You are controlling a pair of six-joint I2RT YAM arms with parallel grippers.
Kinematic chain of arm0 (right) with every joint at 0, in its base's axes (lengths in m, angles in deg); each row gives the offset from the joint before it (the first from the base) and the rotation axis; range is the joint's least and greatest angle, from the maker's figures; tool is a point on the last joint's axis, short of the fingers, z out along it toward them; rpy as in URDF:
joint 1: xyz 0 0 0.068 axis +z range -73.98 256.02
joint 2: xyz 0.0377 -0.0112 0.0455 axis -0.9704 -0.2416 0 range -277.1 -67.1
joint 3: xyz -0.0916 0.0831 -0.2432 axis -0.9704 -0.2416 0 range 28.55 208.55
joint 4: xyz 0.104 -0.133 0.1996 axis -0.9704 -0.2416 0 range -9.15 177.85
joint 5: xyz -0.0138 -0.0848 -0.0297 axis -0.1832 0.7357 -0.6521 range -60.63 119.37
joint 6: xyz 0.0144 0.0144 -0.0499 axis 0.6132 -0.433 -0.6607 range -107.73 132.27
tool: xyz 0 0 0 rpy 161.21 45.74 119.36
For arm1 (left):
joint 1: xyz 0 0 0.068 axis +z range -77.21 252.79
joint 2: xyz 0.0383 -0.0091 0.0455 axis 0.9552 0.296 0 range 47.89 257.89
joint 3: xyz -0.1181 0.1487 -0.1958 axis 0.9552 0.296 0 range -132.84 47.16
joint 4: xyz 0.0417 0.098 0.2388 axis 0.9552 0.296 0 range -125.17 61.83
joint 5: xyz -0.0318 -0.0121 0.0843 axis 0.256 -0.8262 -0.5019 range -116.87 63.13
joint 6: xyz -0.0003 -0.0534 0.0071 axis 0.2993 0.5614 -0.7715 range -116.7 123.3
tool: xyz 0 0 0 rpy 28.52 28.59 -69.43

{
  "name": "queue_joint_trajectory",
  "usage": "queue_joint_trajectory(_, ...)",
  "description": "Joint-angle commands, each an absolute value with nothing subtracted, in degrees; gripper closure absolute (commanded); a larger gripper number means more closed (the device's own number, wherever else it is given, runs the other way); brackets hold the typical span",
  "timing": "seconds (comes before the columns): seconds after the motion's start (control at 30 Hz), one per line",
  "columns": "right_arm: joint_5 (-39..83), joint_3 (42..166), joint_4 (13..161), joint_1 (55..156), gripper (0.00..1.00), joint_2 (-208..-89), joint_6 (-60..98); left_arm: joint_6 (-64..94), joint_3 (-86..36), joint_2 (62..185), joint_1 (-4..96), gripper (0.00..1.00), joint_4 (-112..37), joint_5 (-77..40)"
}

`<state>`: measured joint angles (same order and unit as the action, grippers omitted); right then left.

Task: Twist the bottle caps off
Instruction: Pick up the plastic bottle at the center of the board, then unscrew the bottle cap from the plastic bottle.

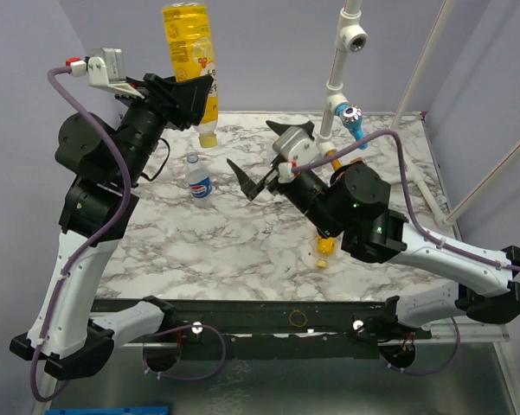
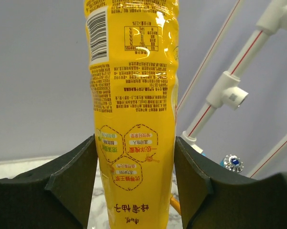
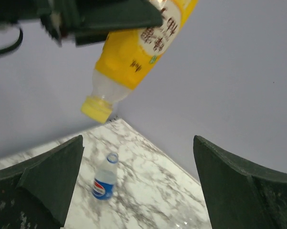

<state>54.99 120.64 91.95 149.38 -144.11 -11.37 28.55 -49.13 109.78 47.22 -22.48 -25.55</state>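
A yellow bottle (image 3: 133, 57) tilts cap-down; Pepsi bottle (image 3: 104, 183) stands on table (image 3: 148, 191).

You have the raised bottle (image 1: 190, 52) clamped between the left fingers (image 2: 71, 186), above the far-left part of the tabletop (image 1: 208, 251), with its cap (image 1: 208, 138) at the lower end. Just nearer than that cap, a second bottle (image 1: 198, 180) stands on the tabletop. The right fingers (image 1: 247, 181) sit right of both, apart from them, spread with nothing between. A third bottle (image 1: 324, 251) lies beneath the right arm (image 1: 372, 225), mostly hidden. A post (image 1: 339, 69) rises at the far edge.
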Motion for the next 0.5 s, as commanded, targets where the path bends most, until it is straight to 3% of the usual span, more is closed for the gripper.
queue_joint_trajectory(0.0, 51.06, 107.56, 102.88, 147.34, 0.0, -140.39, -30.97, 32.53, -52.88, 111.84, 47.69, 0.86, -15.4, -27.38)
queue_joint_trajectory(0.3, 40.4, 88.77, 115.55, 144.75, 0.0, -131.05, -51.1, 38.42, -59.0, 119.24, 51.84, 0.94, -3.2, -6.77)
queue_joint_trajectory(0.47, 32.14, 83.75, 118.73, 144.88, 0.03, -129.88, -59.06, 41.7, -54.18, 121.39, 54.0, 0.98, 1.39, 3.24)
